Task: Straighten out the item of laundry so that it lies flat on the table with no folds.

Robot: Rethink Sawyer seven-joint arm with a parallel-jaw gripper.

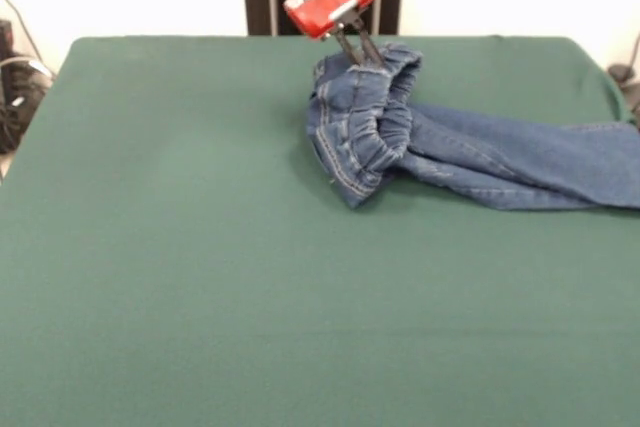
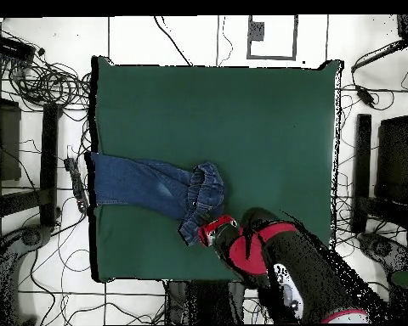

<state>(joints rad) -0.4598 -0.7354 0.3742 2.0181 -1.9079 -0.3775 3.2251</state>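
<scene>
The item of laundry (image 1: 470, 152) is a small pair of blue jeans lying on the green table (image 1: 200, 247). Its waistband is bunched and folded up at the far middle, and its legs run out to the right edge of the front view. My gripper (image 1: 362, 59) comes down onto the raised waistband fold, its two thin fingers close together and pinching the denim. In the overhead view the jeans (image 2: 148, 182) reach the table's (image 2: 267, 127) left edge. There the gripper (image 2: 201, 233) sits at the crumpled waist end.
Cables (image 2: 46, 81) lie on the floor around the table, and dark stands (image 2: 373, 161) stand beside it. More cables (image 1: 15, 87) show at the left of the front view. The jeans' leg ends lie at the table's edge.
</scene>
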